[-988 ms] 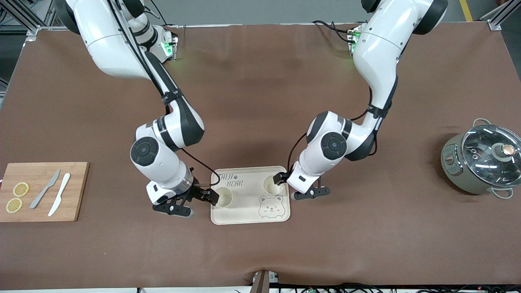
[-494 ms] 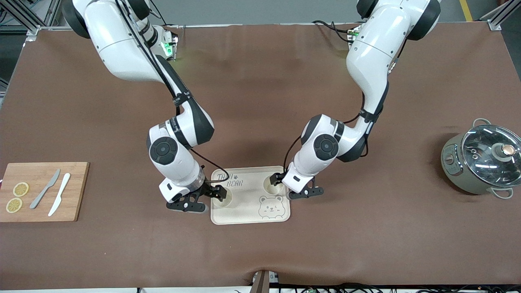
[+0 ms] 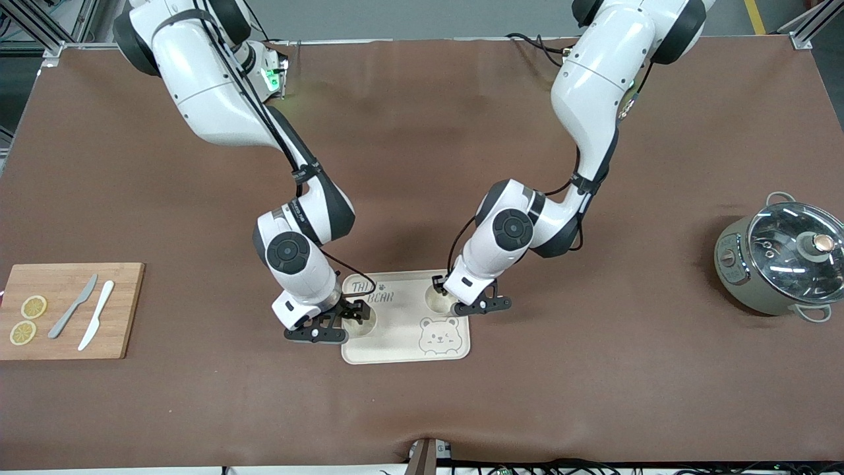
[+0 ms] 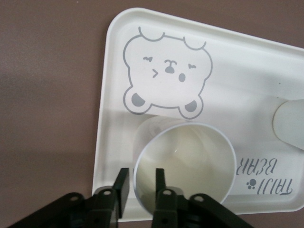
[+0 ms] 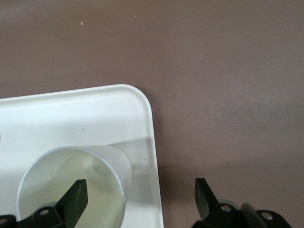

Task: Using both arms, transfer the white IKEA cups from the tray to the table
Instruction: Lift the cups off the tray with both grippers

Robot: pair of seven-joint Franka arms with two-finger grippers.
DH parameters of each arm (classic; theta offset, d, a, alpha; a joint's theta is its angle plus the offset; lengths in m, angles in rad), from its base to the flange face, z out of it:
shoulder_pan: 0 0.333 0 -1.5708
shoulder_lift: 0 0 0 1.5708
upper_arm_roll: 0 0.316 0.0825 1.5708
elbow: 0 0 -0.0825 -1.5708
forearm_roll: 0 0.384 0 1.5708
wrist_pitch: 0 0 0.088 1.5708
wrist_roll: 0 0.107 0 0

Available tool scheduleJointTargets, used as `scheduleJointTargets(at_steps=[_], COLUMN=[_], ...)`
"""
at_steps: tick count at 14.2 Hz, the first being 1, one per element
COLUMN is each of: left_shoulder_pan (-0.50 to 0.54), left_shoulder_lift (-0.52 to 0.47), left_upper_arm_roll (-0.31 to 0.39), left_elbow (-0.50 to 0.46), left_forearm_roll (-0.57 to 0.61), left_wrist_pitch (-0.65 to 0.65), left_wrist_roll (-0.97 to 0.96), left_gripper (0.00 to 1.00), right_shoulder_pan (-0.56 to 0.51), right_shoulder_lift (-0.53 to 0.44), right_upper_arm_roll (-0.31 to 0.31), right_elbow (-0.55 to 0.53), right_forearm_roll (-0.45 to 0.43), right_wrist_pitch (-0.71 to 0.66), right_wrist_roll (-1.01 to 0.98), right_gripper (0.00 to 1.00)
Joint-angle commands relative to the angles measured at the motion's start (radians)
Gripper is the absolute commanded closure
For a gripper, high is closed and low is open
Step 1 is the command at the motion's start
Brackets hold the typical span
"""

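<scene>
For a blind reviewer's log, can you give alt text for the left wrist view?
The left gripper is closing on the rim of a white cup standing on a bear-printed tray, one finger inside and one outside. The tray sits on a brown table.

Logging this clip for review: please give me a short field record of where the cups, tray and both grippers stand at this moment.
tray: bear-printed tray on the brown table, between the arms
cup A: white cup upright on the tray, toward the left arm's end
cup B: white cup upright on the tray, toward the right arm's end
left gripper: left gripper with fingers closing on cup A's rim, one inside, one outside
right gripper: right gripper open, one finger in cup B, the other outside the tray's edge
lifted: neither cup
</scene>
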Motion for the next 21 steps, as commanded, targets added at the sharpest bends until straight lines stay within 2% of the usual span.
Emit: scheduleJointTargets(at_steps=[1,3,5,8,9,12,18,21], left_shoulder_pan=[-0.020,-0.019,-0.011,0.012,0.015,0.016,0.122,0.194], left_shoulder_lift=[0.008,0.008,0.003,-0.021,-0.029,-0.067,-0.149,-0.173], left_upper_arm_roll=[0.014,0.014,0.014,0.032,0.046,0.096,0.118,0.121], left_elbow=[0.007,0.007,0.010,0.018,0.019,0.058,0.061,0.059], left_forearm_roll=[0.039,0.053,0.053,0.056,0.058,0.053,0.055,0.058], left_wrist_pitch=[0.031,0.035,0.034,0.003,-0.042,-0.194,-0.397,-0.468], left_wrist_roll=[-0.077,-0.081,-0.074,-0.043,-0.019,0.064,0.260,0.372], left_gripper=[1.00,1.00,1.00,1.00,1.00,1.00,1.00,1.00], right_shoulder_pan=[0.014,0.014,0.014,0.013,0.013,0.013,0.014,0.014], right_shoulder_lift=[0.022,0.022,0.021,0.022,0.022,0.022,0.022,-0.012], right_upper_arm_roll=[-0.009,-0.007,-0.007,-0.006,-0.007,-0.007,-0.004,0.005], right_elbow=[0.025,0.025,0.028,0.028,0.028,0.028,0.035,0.036], right_forearm_roll=[-0.028,-0.024,-0.017,-0.019,-0.019,-0.020,-0.019,-0.007], right_wrist_pitch=[0.010,0.007,0.007,0.007,0.007,0.007,0.007,-0.012], right_wrist_roll=[0.047,0.054,0.057,0.106,0.129,0.137,0.137,0.140], right_gripper=[0.00,0.00,0.23,0.62,0.78,1.00,1.00,1.00])
